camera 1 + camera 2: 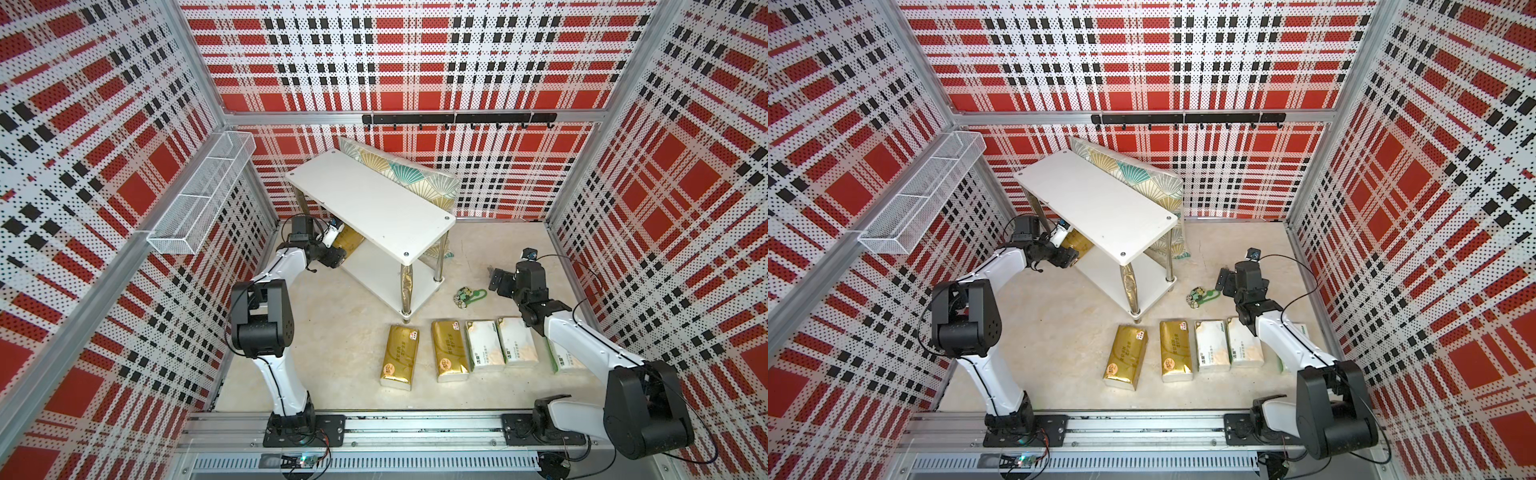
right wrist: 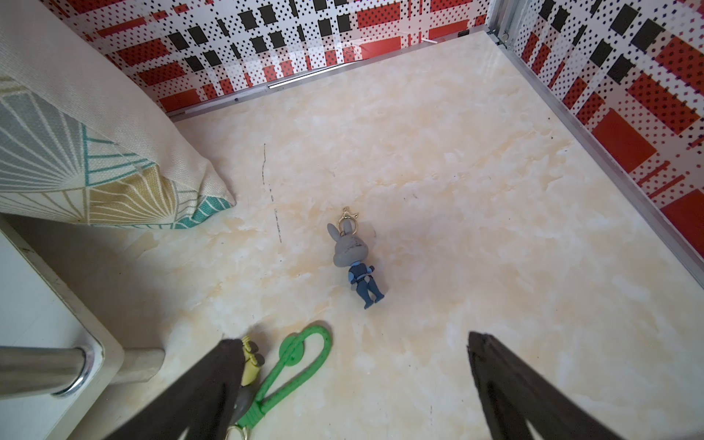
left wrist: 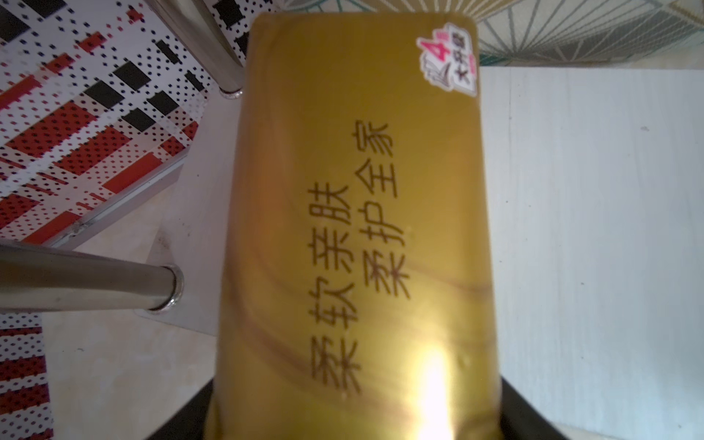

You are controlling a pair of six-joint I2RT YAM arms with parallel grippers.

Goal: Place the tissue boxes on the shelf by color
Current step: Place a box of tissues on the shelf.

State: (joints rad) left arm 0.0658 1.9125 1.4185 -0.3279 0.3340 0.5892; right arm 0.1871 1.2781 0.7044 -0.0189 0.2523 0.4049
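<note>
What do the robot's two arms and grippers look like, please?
Left arm and right arm match: glossy white links, bulky black joint housings, thin black cables alongside, black bases on an aluminium rail. The right gripper has dark, tapering fingers; the left gripper is black too.

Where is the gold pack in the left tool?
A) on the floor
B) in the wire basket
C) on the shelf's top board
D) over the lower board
D: the left wrist view shows the gold pack, gripped by the left tool, over the shelf's white lower board.
</note>
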